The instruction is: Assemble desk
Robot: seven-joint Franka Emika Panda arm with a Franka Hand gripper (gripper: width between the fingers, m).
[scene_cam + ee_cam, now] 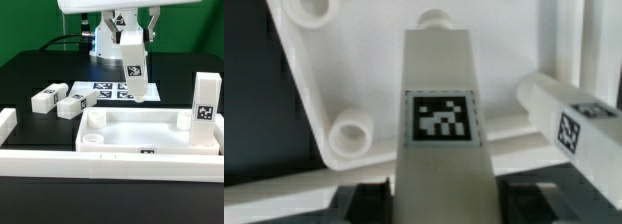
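The fingers (pixel 523 196) are clenched on the upper end of 1 white held leg (pixel 137 72). It hangs tilted in the centre of the exterior frame, with its black-and-white tag facing the camera. Its lower end is well above the desk panel (pixel 140 135), and the 2 do not touch. The wrist view shows a round corner socket (pixel 352 135) of the panel just beside this leg. The panel lies flat in the lower half of the exterior frame with its raised rim up. An upright leg (pixel 203 105) stands in its near corner at the right of the frame. 2 more legs lie on their sides on the black table (pixel 30 70) at middle left, the outer leg (pixel 45 98) and the inner leg (pixel 72 103), just beside each other. The marker board (pixel 105 90) lies flat behind the held leg, near the centre. A low white border bar (pixel 40 165) runs along the lower edge, just in front of the panel.
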